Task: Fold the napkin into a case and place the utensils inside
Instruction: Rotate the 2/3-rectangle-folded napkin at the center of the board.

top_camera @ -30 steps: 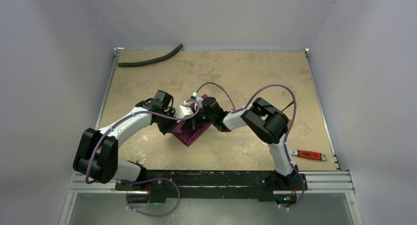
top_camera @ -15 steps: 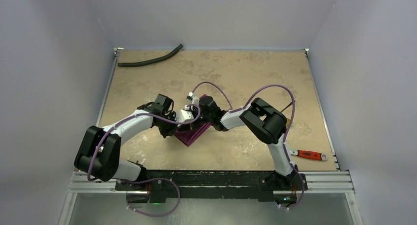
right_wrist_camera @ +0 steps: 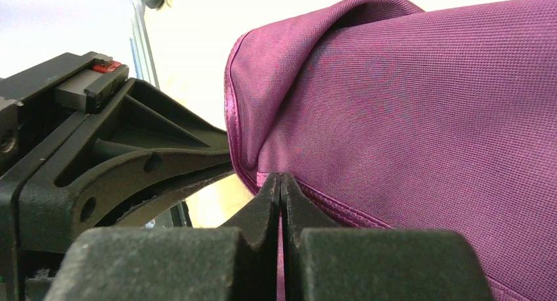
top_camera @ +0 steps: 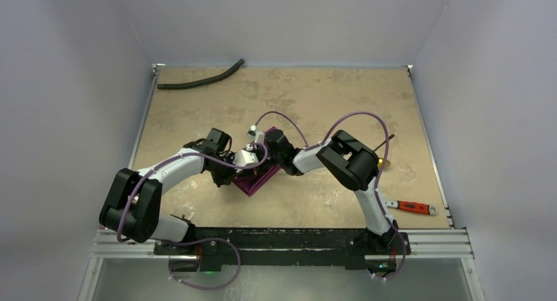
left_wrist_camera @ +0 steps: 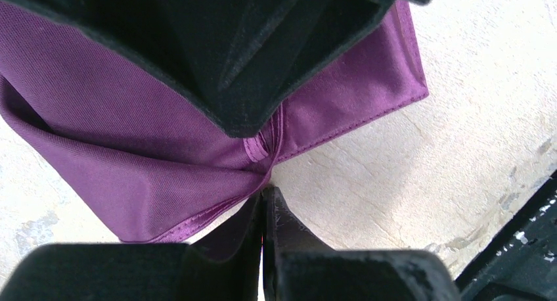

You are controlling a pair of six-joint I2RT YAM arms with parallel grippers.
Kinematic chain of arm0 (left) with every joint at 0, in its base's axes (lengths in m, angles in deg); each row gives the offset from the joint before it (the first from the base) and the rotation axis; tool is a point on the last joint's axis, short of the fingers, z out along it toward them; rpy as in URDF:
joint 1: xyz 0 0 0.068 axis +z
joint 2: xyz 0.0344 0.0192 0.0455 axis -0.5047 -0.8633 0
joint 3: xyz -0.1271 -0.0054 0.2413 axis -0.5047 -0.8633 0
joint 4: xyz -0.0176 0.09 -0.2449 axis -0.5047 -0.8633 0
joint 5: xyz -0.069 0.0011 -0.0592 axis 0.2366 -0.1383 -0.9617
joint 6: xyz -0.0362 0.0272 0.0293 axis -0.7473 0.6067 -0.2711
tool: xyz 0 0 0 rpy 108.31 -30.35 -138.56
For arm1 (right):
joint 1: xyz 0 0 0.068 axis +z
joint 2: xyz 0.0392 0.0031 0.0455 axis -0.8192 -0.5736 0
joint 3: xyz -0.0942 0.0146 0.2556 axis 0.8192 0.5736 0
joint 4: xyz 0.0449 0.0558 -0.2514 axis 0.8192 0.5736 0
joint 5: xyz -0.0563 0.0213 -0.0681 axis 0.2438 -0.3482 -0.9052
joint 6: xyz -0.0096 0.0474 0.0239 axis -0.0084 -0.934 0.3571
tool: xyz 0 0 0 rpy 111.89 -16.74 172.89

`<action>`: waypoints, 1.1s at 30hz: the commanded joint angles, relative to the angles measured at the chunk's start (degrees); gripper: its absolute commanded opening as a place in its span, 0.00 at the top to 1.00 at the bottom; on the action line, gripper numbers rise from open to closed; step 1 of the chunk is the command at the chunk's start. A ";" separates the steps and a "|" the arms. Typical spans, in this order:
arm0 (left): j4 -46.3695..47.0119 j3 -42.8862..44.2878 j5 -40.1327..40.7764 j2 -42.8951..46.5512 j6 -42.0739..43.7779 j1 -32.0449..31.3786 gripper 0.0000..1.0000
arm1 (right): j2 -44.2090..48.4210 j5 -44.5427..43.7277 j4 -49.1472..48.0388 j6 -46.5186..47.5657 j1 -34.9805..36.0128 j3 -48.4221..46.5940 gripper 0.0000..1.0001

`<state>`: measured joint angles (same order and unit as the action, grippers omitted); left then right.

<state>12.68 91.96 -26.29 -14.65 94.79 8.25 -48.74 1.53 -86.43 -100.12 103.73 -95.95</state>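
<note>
Here, my two end effectors meet over a plum-purple, slightly shiny cloth napkin (top_camera: 257,181), which lies folded into a small flat bundle near the middle of the tan mottled counter (top_camera: 328,97). My left end effector (left_wrist_camera: 266,199) is pinched closed on a puckered fold at the napkin's hemmed edge. My right end effector (right_wrist_camera: 281,183) is closed too, with a sliver of purple cloth caught between its tips. A thin dark-handled spoon (top_camera: 383,158) with a gold bowl lies toward the counter's right edge. A red-handled tool (top_camera: 414,207) sits by the near right corner, and a black rubber hose (top_camera: 200,79) by the far left corner.
</note>
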 commanded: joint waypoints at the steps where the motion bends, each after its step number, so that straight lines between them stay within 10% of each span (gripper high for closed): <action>1: -2.23 1.36 -1.44 3.41 2.46 0.36 0.97 | 1.48 0.86 3.76 0.28 0.02 -0.67 1.00; 19: 20.37 -3.49 17.01 -1.78 12.01 -1.48 0.97 | 10.63 -6.00 6.79 6.84 -14.48 9.21 1.00; 33: 31.00 8.87 17.73 -14.31 27.83 -1.49 0.97 | 22.55 -16.38 5.53 4.85 -14.58 20.27 1.00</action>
<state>41.93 98.75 -8.13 -30.02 118.16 6.68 -31.25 -9.99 -84.62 -97.15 89.09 -75.80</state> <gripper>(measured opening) 0.022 0.004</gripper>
